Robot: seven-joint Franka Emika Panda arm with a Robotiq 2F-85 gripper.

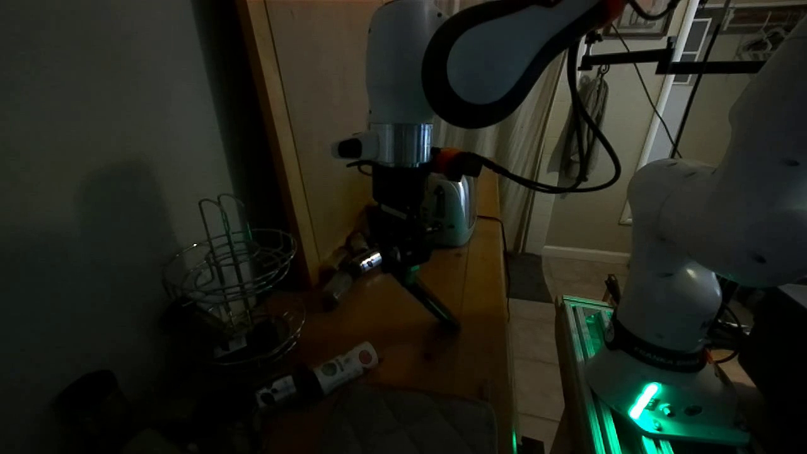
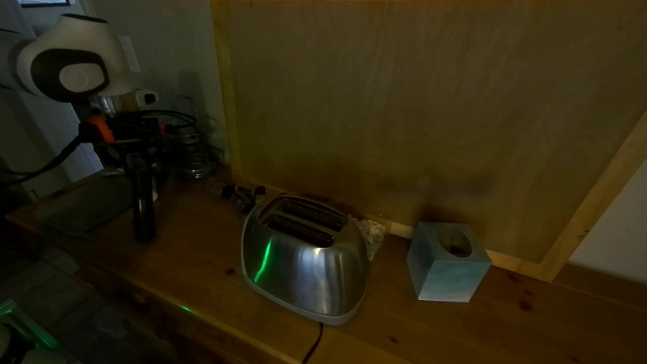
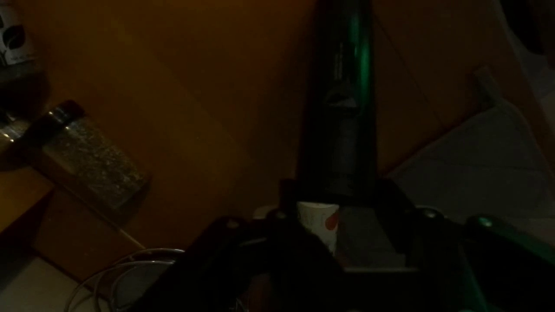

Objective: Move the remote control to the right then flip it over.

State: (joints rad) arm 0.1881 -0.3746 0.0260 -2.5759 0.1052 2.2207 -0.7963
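Observation:
The remote control (image 1: 434,305) is a dark, slim bar. It also shows in an exterior view (image 2: 143,210) and in the wrist view (image 3: 340,143). My gripper (image 1: 405,272) is shut on one end of it, with a finger on each side in the wrist view (image 3: 334,193). The remote is tilted, its free end slanting down and away from the jaws over the wooden tabletop (image 1: 391,315). Whether the free end touches the wood I cannot tell. The fingers are very dark in all views.
A metal toaster (image 2: 308,273) and a blue tissue box (image 2: 447,273) stand on the table. A wire rack (image 1: 230,284), a lying white printed container (image 1: 345,369), a grey mat (image 1: 410,422) and a lying spice jar (image 3: 95,162) are near. The table edge (image 1: 504,315) borders the robot's side.

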